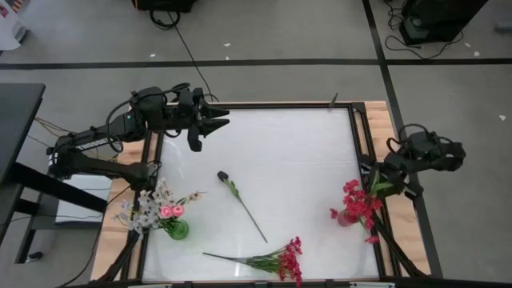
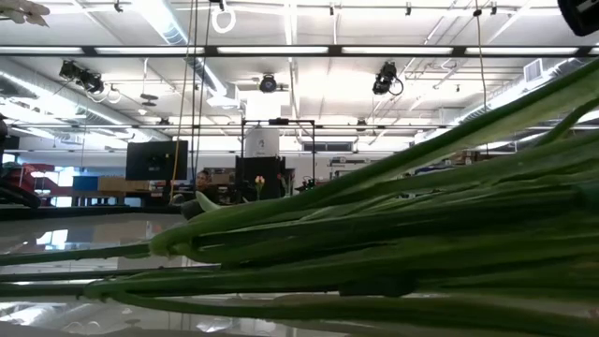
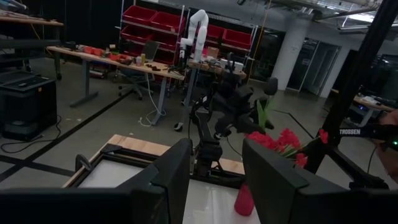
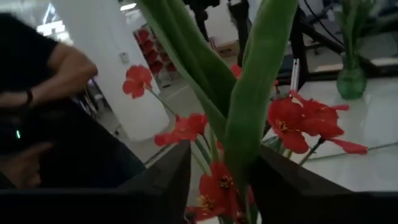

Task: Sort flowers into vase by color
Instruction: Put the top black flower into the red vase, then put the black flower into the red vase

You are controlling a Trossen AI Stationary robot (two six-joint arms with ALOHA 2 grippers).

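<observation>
The right end effector [image 1: 382, 186] is seen at the desk's [image 1: 288, 152] right edge, above the pink vase [image 1: 345, 217], its fingers opening around the green stem [image 4: 258, 93] of a dark-budded flower that stands among the red flowers already in that vase. The left end effector [image 1: 210, 122] is held over the desk's far left corner, fingers apart and empty. A green vase [image 1: 178, 230] at the near left holds white and pink flowers [image 1: 156, 208]. Two flowers remain lying on the desk: a dark-budded stem [image 1: 240, 204] near the middle and a red spray [image 1: 276, 259] at the near edge. The step in hand is judged to be the release of the dark-budded flower; the gripper should then be backed away without the neighbouring blossoms being dragged or the vase tipped.
</observation>
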